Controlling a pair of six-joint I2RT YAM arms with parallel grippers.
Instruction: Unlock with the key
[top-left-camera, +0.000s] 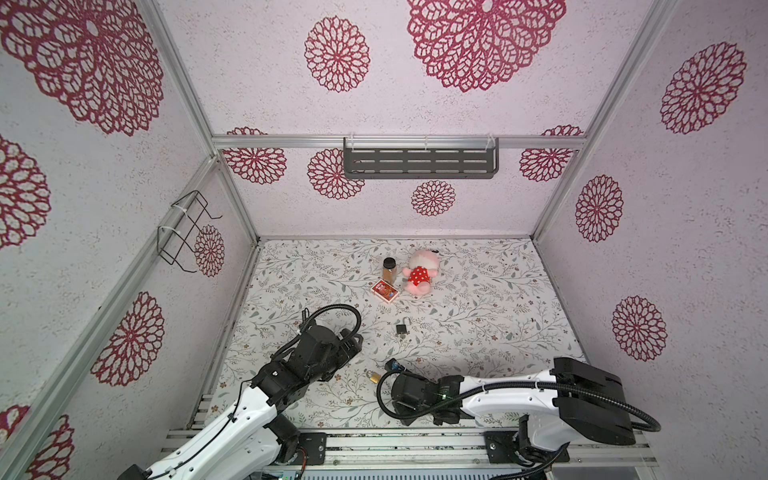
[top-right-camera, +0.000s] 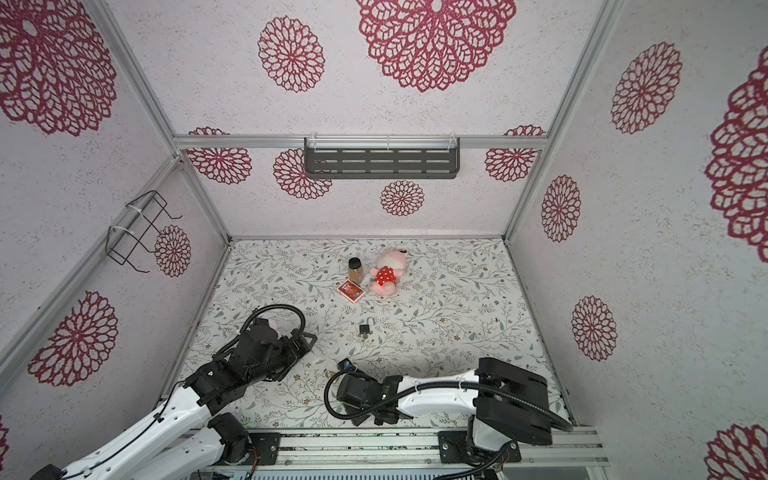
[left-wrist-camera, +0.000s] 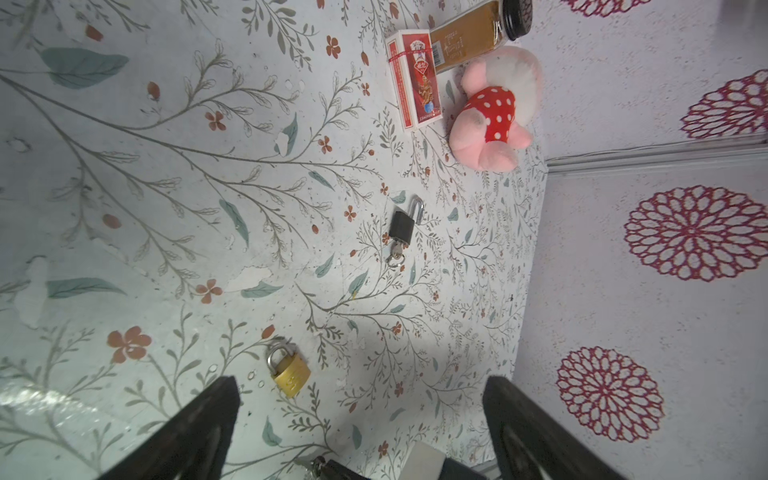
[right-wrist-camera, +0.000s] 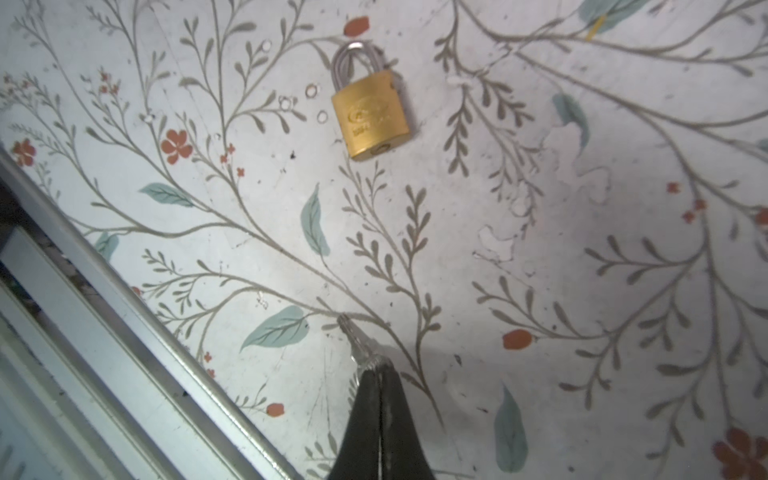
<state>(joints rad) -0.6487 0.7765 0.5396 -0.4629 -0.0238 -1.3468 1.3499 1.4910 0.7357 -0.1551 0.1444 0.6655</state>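
**Key-and-padlock task, bimanual cell.** The right gripper (right-wrist-camera: 376, 369) is shown pressed together, pinching a small silver key (right-wrist-camera: 353, 338). Only the blade of the key is seen, projecting beyond the fingertips and pointed toward the brass padlock (right-wrist-camera: 371, 114). Key and padlock are seen clearly apart. The brass padlock is laid flat on the floral table (right-wrist-camera: 540, 249), with its shackle closed and its keyhole end turned toward the key. In a top view it is seen (top-left-camera: 373, 376) near the front edge, between the two arms. The left gripper (left-wrist-camera: 361, 386) is held spread wide, with nothing between its fingers (left-wrist-camera: 216, 399). A black padlock (top-left-camera: 401, 329), with a key and ring at its base, is laid farther back at mid-table. Behind it, a red card box (top-left-camera: 385, 290), a brown jar (top-left-camera: 389, 268) and a pink plush toy (top-left-camera: 419, 276) are grouped closely
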